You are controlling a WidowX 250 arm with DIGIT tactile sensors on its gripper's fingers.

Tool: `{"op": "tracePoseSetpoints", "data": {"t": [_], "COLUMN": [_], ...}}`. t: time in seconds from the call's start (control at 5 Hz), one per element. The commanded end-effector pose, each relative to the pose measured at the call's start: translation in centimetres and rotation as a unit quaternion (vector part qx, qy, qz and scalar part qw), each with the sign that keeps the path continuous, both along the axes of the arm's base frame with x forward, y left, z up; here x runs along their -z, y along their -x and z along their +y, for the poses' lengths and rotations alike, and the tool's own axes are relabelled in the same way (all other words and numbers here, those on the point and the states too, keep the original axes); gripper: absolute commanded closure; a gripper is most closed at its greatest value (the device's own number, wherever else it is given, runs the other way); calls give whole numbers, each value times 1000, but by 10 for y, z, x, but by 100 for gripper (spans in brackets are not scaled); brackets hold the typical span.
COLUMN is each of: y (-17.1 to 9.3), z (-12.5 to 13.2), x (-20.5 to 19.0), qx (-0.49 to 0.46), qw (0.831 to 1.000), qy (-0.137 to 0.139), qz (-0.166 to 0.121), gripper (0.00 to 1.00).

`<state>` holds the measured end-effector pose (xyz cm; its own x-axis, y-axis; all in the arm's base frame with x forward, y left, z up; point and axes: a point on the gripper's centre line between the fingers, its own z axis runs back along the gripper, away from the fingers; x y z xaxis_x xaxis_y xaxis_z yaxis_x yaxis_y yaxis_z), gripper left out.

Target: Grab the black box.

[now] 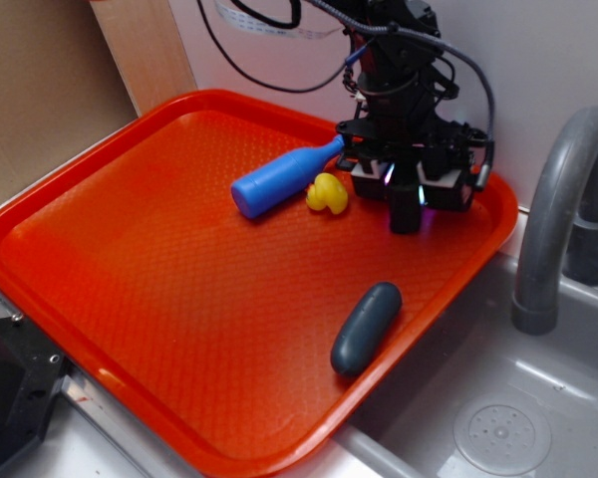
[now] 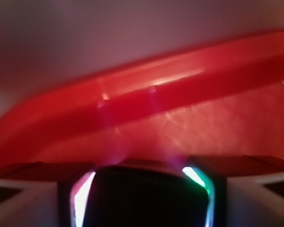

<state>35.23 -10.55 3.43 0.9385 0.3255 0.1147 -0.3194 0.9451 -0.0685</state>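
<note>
Squeezing the black box (image 2: 146,198) between my end effector (image 1: 407,204) fingers at the far right of the tray (image 1: 130,299), I should keep my grip tight and lift straight up.

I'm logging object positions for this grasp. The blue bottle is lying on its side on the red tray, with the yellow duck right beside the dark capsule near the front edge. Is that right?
Not quite. In the exterior view the yellow duck sits beside the blue bottle, toward the back of the red tray, well apart from the dark capsule. The capsule does lie alone near the front edge, and the bottle is on its side.
</note>
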Motion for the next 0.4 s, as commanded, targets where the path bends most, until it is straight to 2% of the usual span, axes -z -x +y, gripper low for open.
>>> {"op": "tracePoseSetpoints", "data": {"t": [0.0, 0.2], "y": [8, 56], "z": [44, 61], "x": [-95, -132], "qx": [20, 81], "qw": [998, 994], "qy": [34, 43], "qz": [-47, -67], "gripper": [100, 100]}}
